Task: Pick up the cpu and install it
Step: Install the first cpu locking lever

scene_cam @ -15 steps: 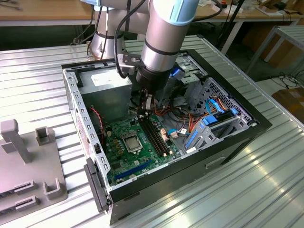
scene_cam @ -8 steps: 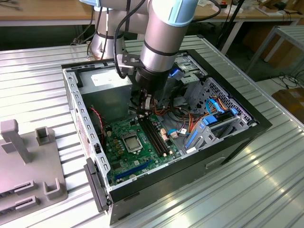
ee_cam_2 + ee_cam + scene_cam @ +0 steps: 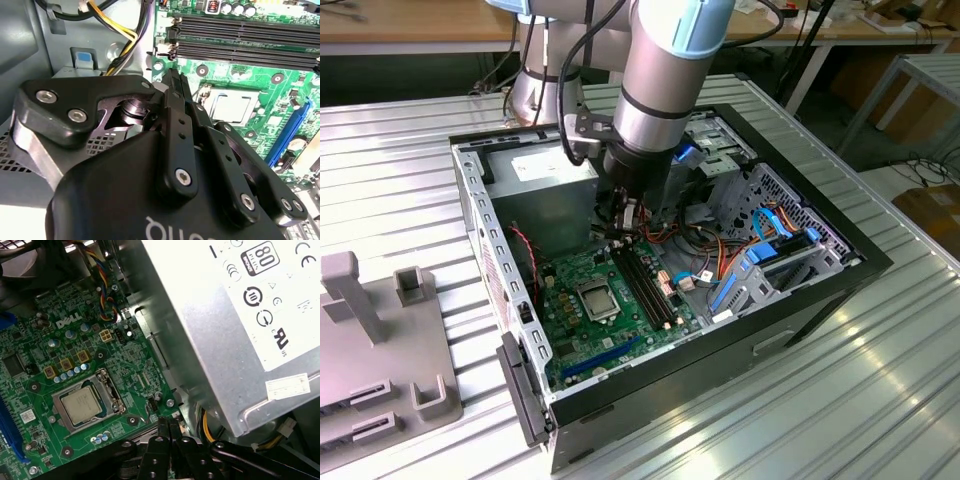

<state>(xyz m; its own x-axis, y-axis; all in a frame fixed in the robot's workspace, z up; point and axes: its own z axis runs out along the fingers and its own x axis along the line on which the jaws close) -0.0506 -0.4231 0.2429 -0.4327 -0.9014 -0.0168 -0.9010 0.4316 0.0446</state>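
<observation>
One cpu [image 3: 81,405] sits in its socket; one tool [image 3: 167,426] hovers nearby, closed.

You find a large white label [image 3: 260,295] on the power supply [image 3: 200,340] in the first wrist view, carrying black round certification marks, a boxed efficiency badge and rows of small symbols. Near that box's lower edge sits a small white sticker [image 3: 287,386] with fine print too small to make out. On the motherboard [image 3: 125,385], white maker's lettering [image 3: 67,322] is printed near the capacitors, and a small white tag [image 3: 28,415] lies by the blue slot. In the second wrist view, large white letters, cut off by the picture edge, run across the gripper [image 3: 175,85] housing.
</observation>
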